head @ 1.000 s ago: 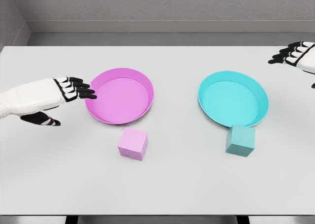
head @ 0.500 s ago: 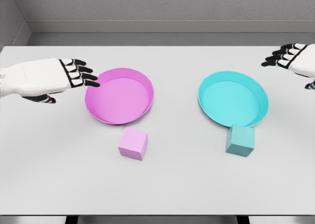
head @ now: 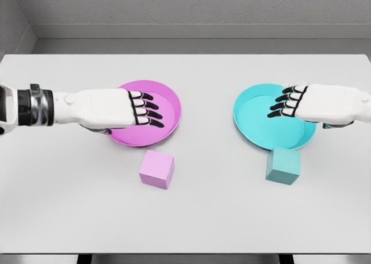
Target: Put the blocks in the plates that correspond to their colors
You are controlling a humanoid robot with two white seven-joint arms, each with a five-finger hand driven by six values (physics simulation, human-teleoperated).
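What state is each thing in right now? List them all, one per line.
pink plate: holds no block, left hand above it
teal plate: holds no block, right hand above it
pink block: on the table, in front of its plate, untouched
teal block: on the table, by its plate's near rim, untouched
left hand: open, holding nothing
right hand: open, holding nothing

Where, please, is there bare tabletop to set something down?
Free: the strip between the pink round plate and teal round plate, and the front edge below the pink cube and teal cube. Crowded: over both plates, where the left hand and right hand hover.
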